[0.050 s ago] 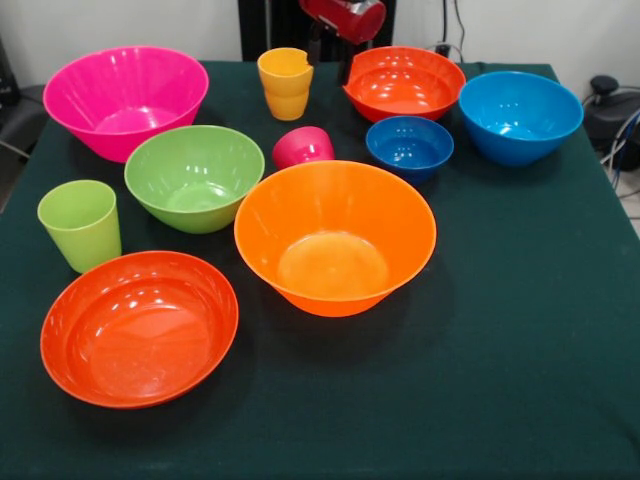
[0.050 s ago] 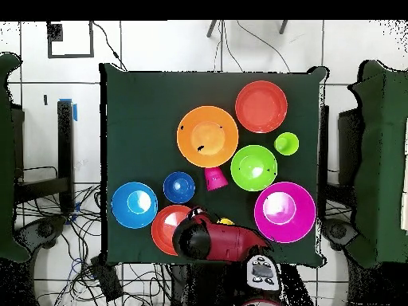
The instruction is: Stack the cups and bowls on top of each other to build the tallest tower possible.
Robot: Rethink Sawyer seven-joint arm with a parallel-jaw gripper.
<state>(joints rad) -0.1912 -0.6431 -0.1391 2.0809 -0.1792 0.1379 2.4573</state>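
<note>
Front view: we only saw the red arm's end and the hand's dark fingers at the top edge; the hand was open. Nothing was stacked, no tower yet. Directly under the arm sat the yellow-orange cup and the far red-orange bowl, with the small dark blue bowl and light blue bowl just beyond and to one side. The red-pink cup lay tipped on its side between the green bowl and the big orange bowl. The big pink bowl, the lime green cup and the near red-orange bowl were farther off on the table.

Overhead view: the arm covered part of the red-orange bowl and nearly all of the yellow-orange cup, only a sliver showing. The hand was hidden there.

Risks, as we judged them:
- pieces near the arm were tightly packed, so a descent could clip a neighbouring rim and shove bowls around;
- the tipped red-pink cup could roll if nudged and would need righting before use;
- glossy tapered walls could slip in a grasp;
- a narrow base chosen early would make any tower topple.
</note>
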